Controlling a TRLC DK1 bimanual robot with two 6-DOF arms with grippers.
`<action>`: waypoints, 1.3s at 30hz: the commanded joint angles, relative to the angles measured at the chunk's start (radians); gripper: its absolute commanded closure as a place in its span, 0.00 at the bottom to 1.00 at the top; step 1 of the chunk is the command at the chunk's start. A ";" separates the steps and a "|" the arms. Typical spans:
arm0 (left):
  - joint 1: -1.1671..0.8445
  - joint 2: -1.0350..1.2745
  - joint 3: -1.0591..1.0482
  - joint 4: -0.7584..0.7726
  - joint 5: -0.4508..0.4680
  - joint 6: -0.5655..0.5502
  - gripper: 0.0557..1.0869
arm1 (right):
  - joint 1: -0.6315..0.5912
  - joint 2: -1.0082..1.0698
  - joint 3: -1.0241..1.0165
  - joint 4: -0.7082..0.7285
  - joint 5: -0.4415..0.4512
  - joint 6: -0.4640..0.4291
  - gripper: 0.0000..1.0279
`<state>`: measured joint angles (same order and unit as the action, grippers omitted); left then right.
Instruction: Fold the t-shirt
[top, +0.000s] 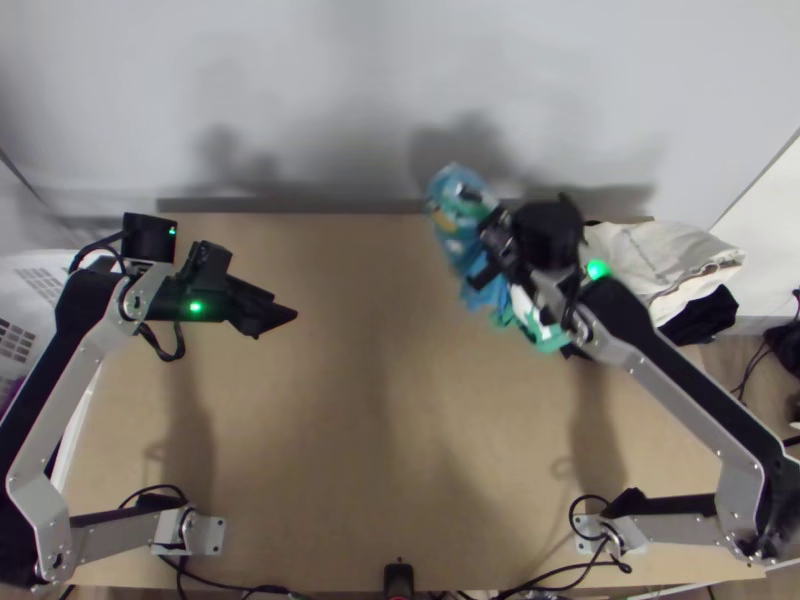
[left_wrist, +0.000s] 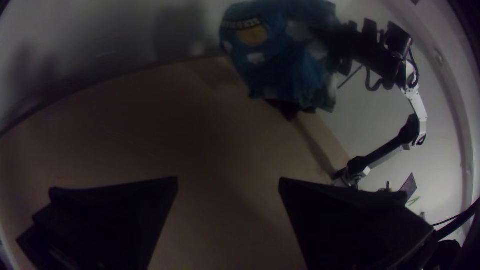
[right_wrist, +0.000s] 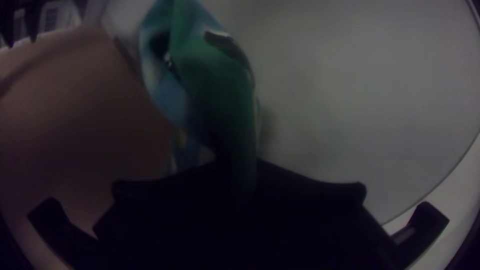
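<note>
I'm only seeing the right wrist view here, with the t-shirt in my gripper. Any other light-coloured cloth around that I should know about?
Observer: Yes, a whitish cloth lies bunched at the back right corner of the table.
Operator: Is the left gripper holding anything?
Observer: No, its fingers stand apart with nothing between them.
Operator: What print does the left wrist view see on the t-shirt?
Observer: White cloud shapes on blue.

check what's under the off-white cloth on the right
Black cloth sticks out from beneath the off-white cloth at its near edge. Whatever else may lie under there is covered, so I cannot tell.
</note>
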<state>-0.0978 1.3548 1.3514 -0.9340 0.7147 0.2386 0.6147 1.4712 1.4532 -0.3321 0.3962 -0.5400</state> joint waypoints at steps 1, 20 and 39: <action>0.030 -0.016 -0.017 -0.014 -0.001 -0.005 0.05 | -0.096 0.080 0.164 -0.018 -0.046 0.121 0.97; 0.064 0.009 -0.024 -0.011 -0.001 -0.001 0.05 | -0.395 0.219 0.294 0.022 -0.083 0.384 0.97; -0.031 0.056 -0.011 0.014 -0.052 -0.061 0.05 | -0.814 0.038 -0.054 0.120 -0.378 0.479 0.97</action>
<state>-0.0803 1.3922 1.3388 -0.9363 0.6941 0.2081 -0.0517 1.5963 1.5539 -0.2474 0.1299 -0.0727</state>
